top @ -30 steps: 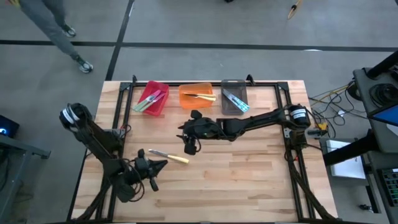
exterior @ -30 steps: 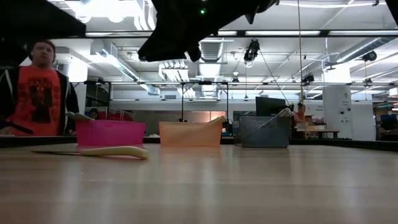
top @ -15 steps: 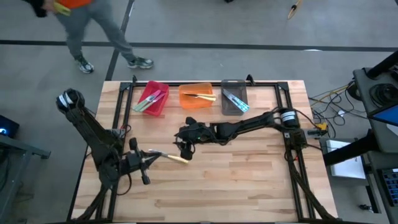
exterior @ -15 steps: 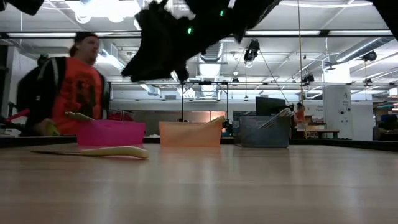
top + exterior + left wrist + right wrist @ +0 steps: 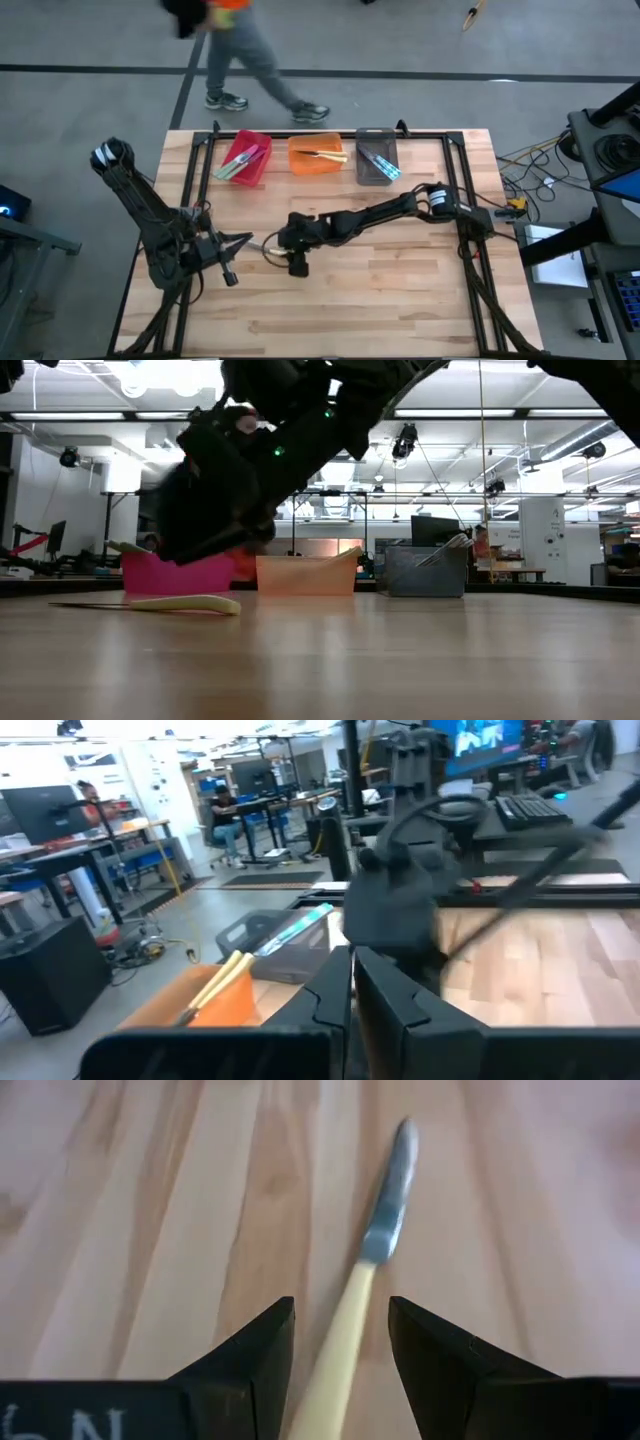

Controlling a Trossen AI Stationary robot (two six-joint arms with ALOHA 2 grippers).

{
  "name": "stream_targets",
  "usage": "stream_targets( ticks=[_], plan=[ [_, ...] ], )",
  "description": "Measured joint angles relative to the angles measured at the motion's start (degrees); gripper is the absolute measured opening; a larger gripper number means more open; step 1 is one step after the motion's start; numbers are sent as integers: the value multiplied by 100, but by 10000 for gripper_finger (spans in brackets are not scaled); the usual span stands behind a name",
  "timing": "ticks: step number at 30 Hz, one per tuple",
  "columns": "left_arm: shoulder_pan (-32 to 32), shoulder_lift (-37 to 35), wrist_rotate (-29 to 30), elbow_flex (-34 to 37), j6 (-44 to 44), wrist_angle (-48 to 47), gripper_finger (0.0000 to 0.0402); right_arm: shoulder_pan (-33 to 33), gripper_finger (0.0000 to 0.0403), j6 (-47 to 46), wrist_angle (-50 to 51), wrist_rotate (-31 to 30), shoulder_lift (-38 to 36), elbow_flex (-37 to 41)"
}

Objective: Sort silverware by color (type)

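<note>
Right gripper open, fingers straddling yellow-handled knife at centre-left of table. Left gripper closed, lower left.

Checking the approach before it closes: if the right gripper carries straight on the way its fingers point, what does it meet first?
Most likely the pale-yellow-handled knife lying on the wooden table. The right gripper is open, with the handle running up between its fingers. How far above the knife it sits is unclear.

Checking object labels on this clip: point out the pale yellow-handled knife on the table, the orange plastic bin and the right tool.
pale yellow-handled knife (image 5: 389, 1200): right wrist view, metal blade.
orange plastic bin (image 5: 300, 163): high view, near rim.
right tool (image 5: 340, 1345): right wrist view, between fingertips.
</note>
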State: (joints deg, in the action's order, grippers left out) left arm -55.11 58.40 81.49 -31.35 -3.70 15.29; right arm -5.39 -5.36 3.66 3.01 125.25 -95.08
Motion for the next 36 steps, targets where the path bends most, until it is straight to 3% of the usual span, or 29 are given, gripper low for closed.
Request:
stream_targets(
  ticks=[5, 13, 28, 36],
  plan=[
    [0, -147, 51, 0, 119, 9, 0, -65, 155, 114, 1118, -5, 188, -409],
    [0, -209, 51, -2, 462, 8, 0, -158, 155, -218, 1773, -11, 227, -411],
    [0, -229, 51, -253, 1051, 8, 0, -197, 152, -269, 1627, -298, 256, -235],
    [0, -216, 50, -280, 1053, 11, 0, -165, 103, -212, 1517, -346, 306, -177]
  ],
)
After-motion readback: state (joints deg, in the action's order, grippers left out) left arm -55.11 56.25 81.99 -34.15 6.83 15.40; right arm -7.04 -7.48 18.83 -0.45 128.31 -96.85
